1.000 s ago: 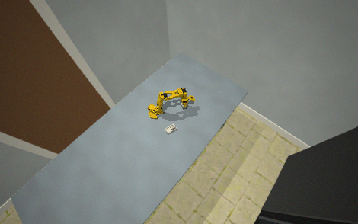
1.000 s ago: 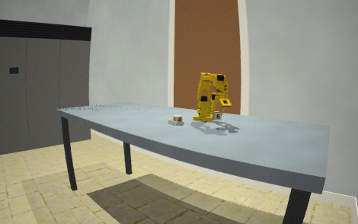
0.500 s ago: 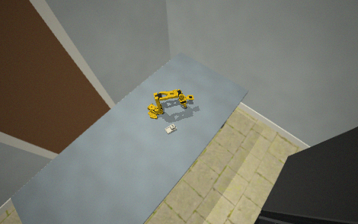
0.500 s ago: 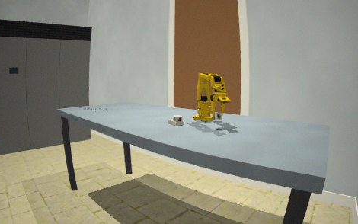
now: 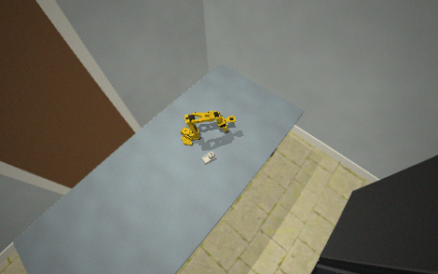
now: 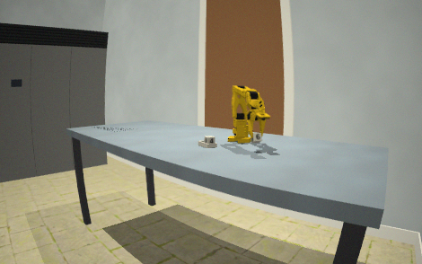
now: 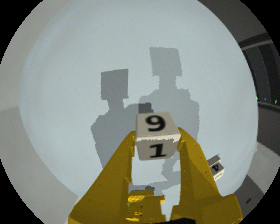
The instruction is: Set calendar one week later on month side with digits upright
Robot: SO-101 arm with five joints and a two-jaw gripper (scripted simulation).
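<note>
Blocky yellow arm (image 5: 202, 116) (image 6: 241, 108) with black joint parts.

Grey walls (image 5: 339, 56) (image 6: 358, 67); brown door panel (image 5: 36, 93) (image 6: 244, 54); pale stone floor (image 5: 265, 196) (image 6: 17, 215); dark grey cabinet (image 5: 409, 210) (image 6: 50, 103).

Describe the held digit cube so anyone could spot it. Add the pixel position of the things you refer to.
On the blue-grey table (image 5: 130, 200) (image 6: 318, 166) stands a yellow arm (image 5: 204, 116) (image 6: 241, 108). Its end effector (image 5: 228, 125) (image 6: 258, 135) (image 7: 157, 138) grips the white cube (image 6: 257, 136) (image 7: 157, 136); the other cube (image 5: 212, 155) (image 6: 209, 140) (image 7: 217, 168), showing 4, sits in the tray (image 5: 206, 160) (image 6: 204, 145).

The yellow arm (image 6: 241, 108) stands on the counter (image 6: 165, 145), its jaws (image 6: 262, 130) at a white cube marked 6 (image 6: 257, 136). Left of the arm's base, a cube showing 4 (image 6: 210, 140) sits on a pale tray (image 6: 205, 145). A grey cabinet (image 6: 50, 103) stands at far left.
</note>
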